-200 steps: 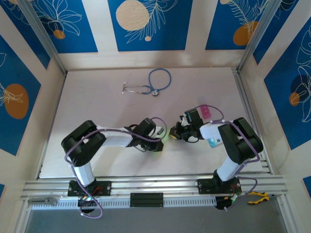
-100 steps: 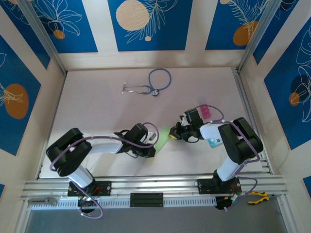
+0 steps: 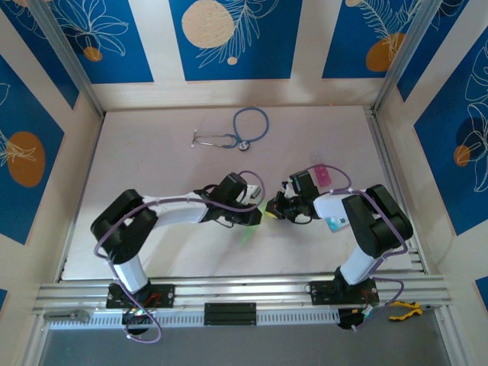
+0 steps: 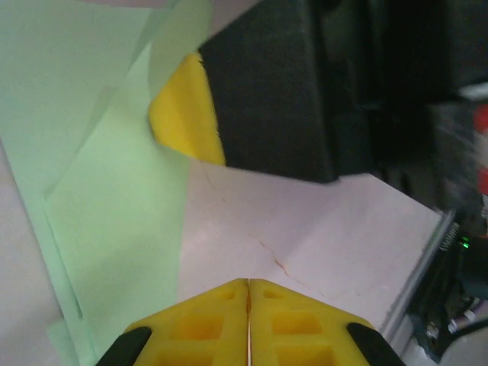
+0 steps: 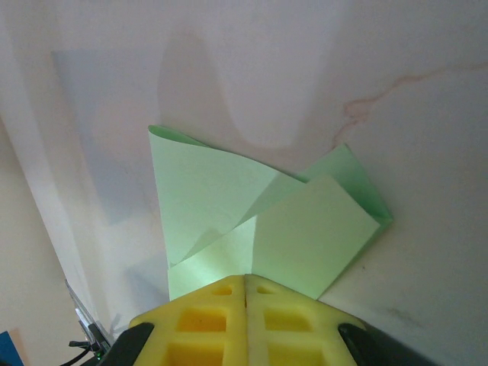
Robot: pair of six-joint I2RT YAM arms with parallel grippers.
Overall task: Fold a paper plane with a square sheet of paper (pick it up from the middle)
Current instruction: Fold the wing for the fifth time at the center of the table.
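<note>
The pale green sheet of paper lies on the white table, partly folded, with flaps meeting at a centre line. My right gripper is shut, and its yellow tips rest on the paper's near edge at that line. I see no paper between its jaws. My left gripper is shut and empty, low over bare table just beside the paper. It faces the right gripper's yellow fingertip, which sits on the paper; one flap curls up beside it.
A blue stethoscope lies at the back of the table. A small pink block and a teal-and-white packet sit close to the right arm. Walls stand on three sides and an aluminium rail runs along the near edge.
The left gripper drew back to the left off the paper, then came back in next to the right gripper. The right gripper has stayed in place on the paper.
</note>
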